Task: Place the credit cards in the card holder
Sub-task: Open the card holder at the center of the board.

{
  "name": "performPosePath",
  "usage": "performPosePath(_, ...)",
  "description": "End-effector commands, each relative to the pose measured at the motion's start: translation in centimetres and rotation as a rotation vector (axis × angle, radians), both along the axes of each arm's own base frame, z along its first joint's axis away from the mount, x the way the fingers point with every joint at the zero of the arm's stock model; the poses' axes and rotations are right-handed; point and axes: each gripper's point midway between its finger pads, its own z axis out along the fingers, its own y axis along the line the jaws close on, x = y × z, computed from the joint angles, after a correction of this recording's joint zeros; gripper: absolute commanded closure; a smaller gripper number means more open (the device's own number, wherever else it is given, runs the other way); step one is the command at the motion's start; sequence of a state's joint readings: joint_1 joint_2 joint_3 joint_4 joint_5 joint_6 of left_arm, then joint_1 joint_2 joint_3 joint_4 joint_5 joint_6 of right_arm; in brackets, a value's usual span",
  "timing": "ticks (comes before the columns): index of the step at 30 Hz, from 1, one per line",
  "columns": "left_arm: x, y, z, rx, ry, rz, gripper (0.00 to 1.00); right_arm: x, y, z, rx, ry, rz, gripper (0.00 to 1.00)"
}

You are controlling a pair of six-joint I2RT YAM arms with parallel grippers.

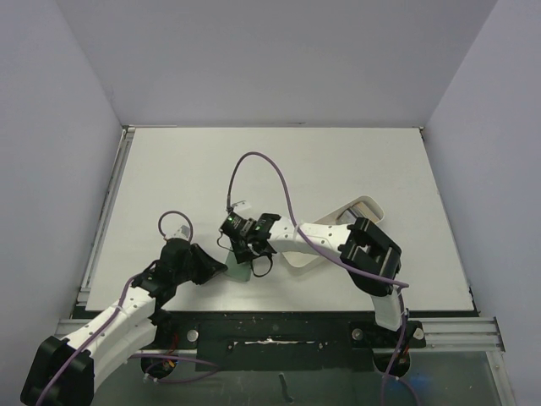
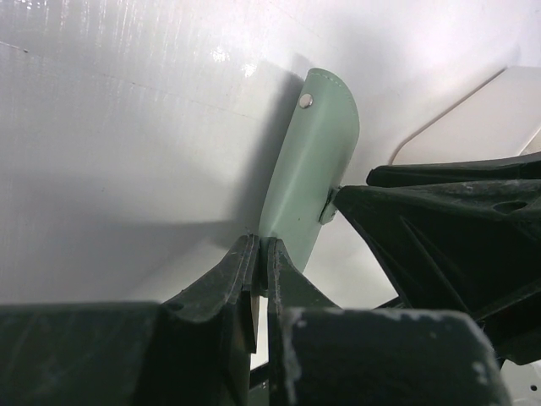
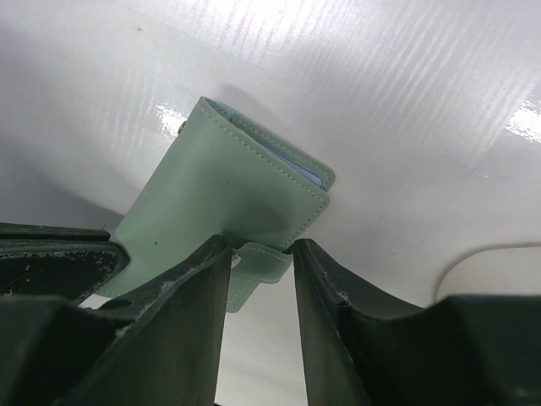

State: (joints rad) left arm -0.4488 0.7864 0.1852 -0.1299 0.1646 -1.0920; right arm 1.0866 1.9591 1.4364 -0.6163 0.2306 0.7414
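At the left of the table (image 1: 338, 161), the left gripper (image 2: 258, 254) is seen low over the surface with its fingers pressed together on the near edge of the card holder (image 2: 308, 165), which is pinched there and held up on edge, tilted away from the wrist camera. The card holder is found just in front of the two arm bases, near the middle of the near edge, between the two grippers. It is folded, its grey-green outside turned outward, and only a thin pale blue line is shown along its open side; whether that is lining or a card cannot be told. Its closure tab (image 3: 258, 266) hangs loose and unfastened.

Further right, the right gripper (image 3: 260, 245) is brought in from the other side with its jaws partly apart and the tab lying between them; whether the tab is actually squeezed cannot be told. Beyond the right arm, a long white tray (image 2: 482, 127) lies on the table, largely hidden, and what it holds cannot be made out.

No credit cards can be identified with certainty in any view, and none is held by either gripper. The task is therefore judged to be at the stage of unfolding the holder: the fold has yet to be spread so that the slots are exposed, and the loading of the cards appears to be left to do.
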Motion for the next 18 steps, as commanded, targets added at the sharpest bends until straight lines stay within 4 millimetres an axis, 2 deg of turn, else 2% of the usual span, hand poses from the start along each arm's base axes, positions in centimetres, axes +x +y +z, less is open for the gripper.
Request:
performPosePath(1,0.5,0.8,-0.4,0.034,-0.02,0.033,1.0,1.0,-3.1,1.3,-0.142,-0.066,-0.043,0.65)
performPosePath(8,0.6,1.0,-0.1,0.041,-0.028,0.039,1.0,1.0,-2.3,2.7,-0.118,-0.085,-0.049,0.65)
performPosePath(13,0.6,0.4,0.3,-0.013,-0.045,0.038,1.0,1.0,0.6,3.9,0.047,-0.085,-0.058,0.62)
performPosePath(18,0.6,0.2,0.2,-0.028,-0.043,0.039,1.0,0.5,3.3,4.1,0.176,-0.049,-0.043,0.6)
